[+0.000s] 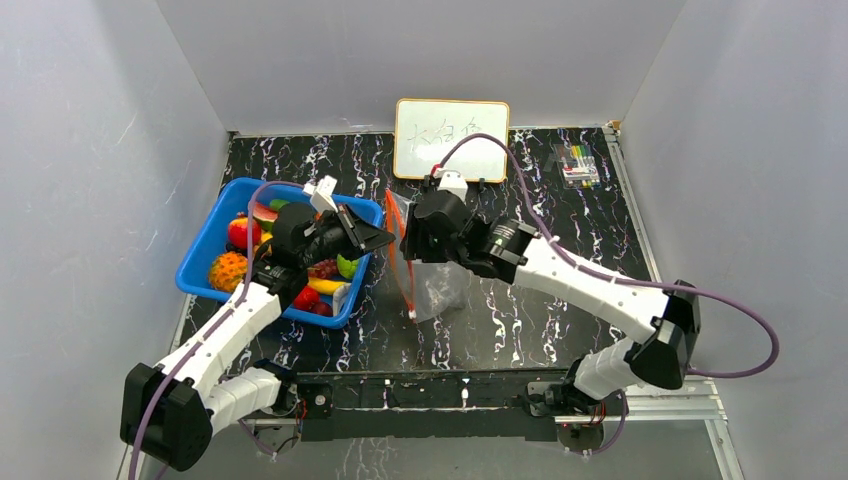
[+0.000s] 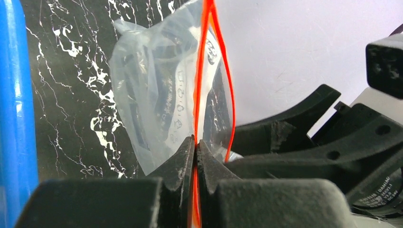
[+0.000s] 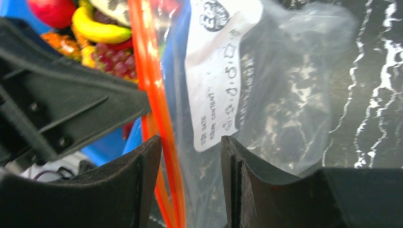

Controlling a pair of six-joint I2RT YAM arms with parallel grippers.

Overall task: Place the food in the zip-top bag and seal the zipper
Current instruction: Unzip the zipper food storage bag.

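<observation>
Two robot arms meet over a dark marbled table point(image 1: 560, 320), both at the mouth of a clear bag point(image 2: 152, 90).

The left gripper point(image 2: 195, 142) is fully closed, pinching one lip of the bag's red-orange zipper point(image 3: 154, 95) between its fingertips. From that pinch the bag hangs forward and away, crumpled, its lower part in the air above the table.

The right gripper point(image 3: 190, 142) sits directly opposite and very close to the left one. Its jaws stand apart and grip nothing. The zipper runs through the gap nearer its left finger, and the bag's printed label lies just beyond its fingertips.

Beyond the left gripper's pinch the two zipper strips spread apart, so the mouth looks at least partly unsealed.

The food point(image 1: 240, 232) lies piled in a blue basket point(image 1: 197, 262) just behind and beside the left gripper. From the right wrist view, a banana and grapes show past the zipper.

No food is visible inside the bag. The task appears to be at its start: the mouth is being held ready, and every piece is yet to be loaded before the zipper can be sealed.
</observation>
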